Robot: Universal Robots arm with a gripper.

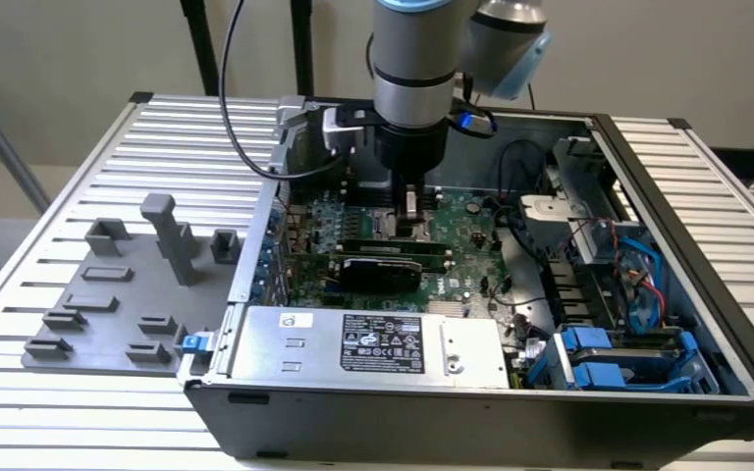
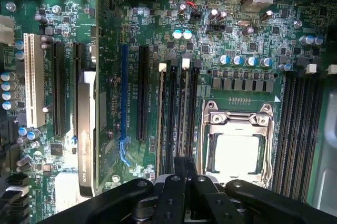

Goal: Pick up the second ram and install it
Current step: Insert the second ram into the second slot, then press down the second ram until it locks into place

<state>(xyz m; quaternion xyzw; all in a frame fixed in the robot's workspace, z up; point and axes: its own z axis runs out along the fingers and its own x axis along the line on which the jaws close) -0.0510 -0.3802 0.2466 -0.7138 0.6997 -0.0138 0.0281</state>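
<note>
Grey fixture tray (image 1: 122,294) is lying on the slatted bench (image 1: 76,167) at the exterior view's left, at about nine o'clock from the open computer case (image 1: 482,392); its upright blocks are standing bare.

Arm (image 1: 414,69) is reaching straight down into the case, over the green motherboard (image 1: 462,250). Gripper (image 1: 410,201) is sitting low above the board, at about twelve o'clock from the dark expansion card (image 1: 380,265).

In the wrist view the fingers (image 2: 179,182) are clenched together, pressing down on the top edge of the second ram (image 2: 181,113). That strip is standing in its slot, running lengthwise beside another seated module (image 2: 164,113), just beside the CPU socket (image 2: 237,145).

Empty memory slots (image 2: 300,124) are lying beyond the socket.
</note>
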